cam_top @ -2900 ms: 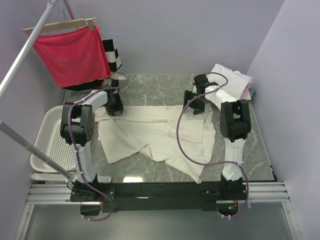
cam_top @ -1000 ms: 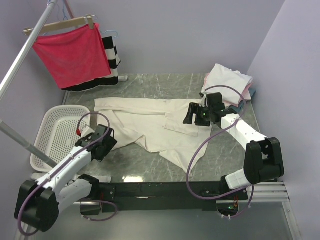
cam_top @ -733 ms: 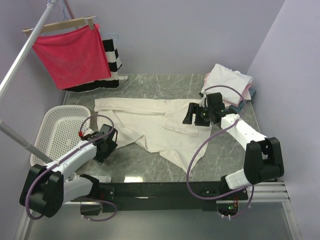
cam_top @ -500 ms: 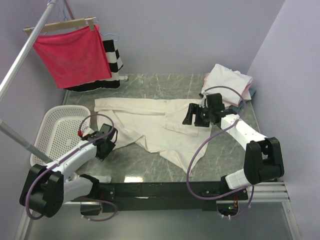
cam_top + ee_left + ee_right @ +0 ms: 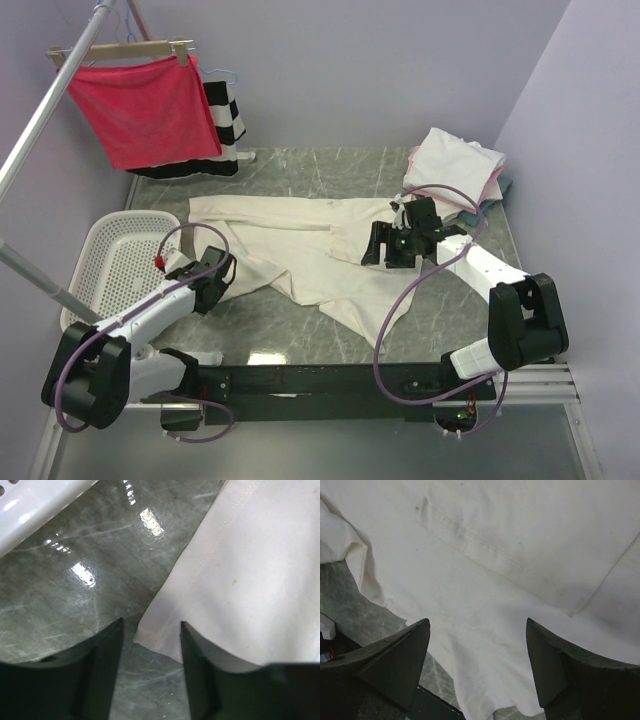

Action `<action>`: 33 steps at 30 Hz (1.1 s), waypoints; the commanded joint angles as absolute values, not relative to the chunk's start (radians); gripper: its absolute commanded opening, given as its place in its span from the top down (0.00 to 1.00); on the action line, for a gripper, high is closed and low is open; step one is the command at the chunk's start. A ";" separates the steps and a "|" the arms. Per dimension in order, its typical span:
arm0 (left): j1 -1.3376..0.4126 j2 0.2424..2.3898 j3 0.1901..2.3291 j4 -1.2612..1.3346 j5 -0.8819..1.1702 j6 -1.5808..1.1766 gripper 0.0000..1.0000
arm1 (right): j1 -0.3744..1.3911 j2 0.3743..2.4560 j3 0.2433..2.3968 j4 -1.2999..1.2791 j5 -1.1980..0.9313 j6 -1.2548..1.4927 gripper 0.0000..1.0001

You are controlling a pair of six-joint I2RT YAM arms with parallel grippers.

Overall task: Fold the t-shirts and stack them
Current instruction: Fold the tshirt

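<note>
Two arms out, both reaching low over one cream t-shirt (image 5: 300,250) spread across the middle of the grey-green marble table (image 5: 300,165). Shirt's flat-ish w/ creases, long edge running left to right on the far side, one flap trailing toward the near edge right of centre.

Now the left gripper (image 5: 218,275): it sits at the shirt's near-left corner, just beside the white basket (image 5: 105,270). Wrist cam shows the jaws roughly half apart, one finger (image 5: 97,675) over bare marble, the other on the cloth side, and the stitched hem corner poking in btwn them. Bit of daylight btwn that corner and the outer finger, so no pinch, nothing held. Basket rim shows top left in that view, close by.

Over to the right gripper (image 5: 383,250): it's above the shirt's right part, near a folded-over seam. Jaws spread wide, fingertips (image 5: 395,665) pointing down, cream fabric filling the gap, nothing gripped. Can't tell if the tips touch the cloth.

Far right corner: pile of t-shirts (image 5: 455,160), cream on top, pink and blue peeking at its right edge, near the spread one's far-right end.

Back left, off the table: red cloth (image 5: 145,105) on a wooden hanger (image 5: 120,48), striped garment (image 5: 226,112) behind it.
</note>
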State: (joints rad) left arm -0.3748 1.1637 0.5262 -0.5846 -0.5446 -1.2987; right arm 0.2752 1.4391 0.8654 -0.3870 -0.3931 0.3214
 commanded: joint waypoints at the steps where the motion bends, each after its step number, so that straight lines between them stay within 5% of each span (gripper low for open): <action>1: -0.379 1.123 0.491 -0.552 -0.534 -1.295 0.42 | 0.282 1.416 0.894 -0.390 -0.388 0.319 0.16; 5: -0.379 1.157 0.479 -0.520 -0.517 -1.281 0.52 | 0.282 1.420 0.894 -0.393 -0.385 0.314 0.16; 12: -0.379 1.247 0.512 -0.480 -0.483 -1.236 0.99 | 0.284 1.398 0.884 -0.446 -0.361 0.301 0.16; 33: -0.405 0.877 0.735 -0.894 -0.376 -1.167 0.99 | 0.609 1.068 0.664 -0.706 -0.095 0.707 0.16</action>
State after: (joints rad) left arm -0.4007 0.8814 0.6968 -0.7948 -0.3836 -1.1404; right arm 0.5194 1.1191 0.6968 -0.6353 -0.1970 0.5819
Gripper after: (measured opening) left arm 0.024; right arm 0.839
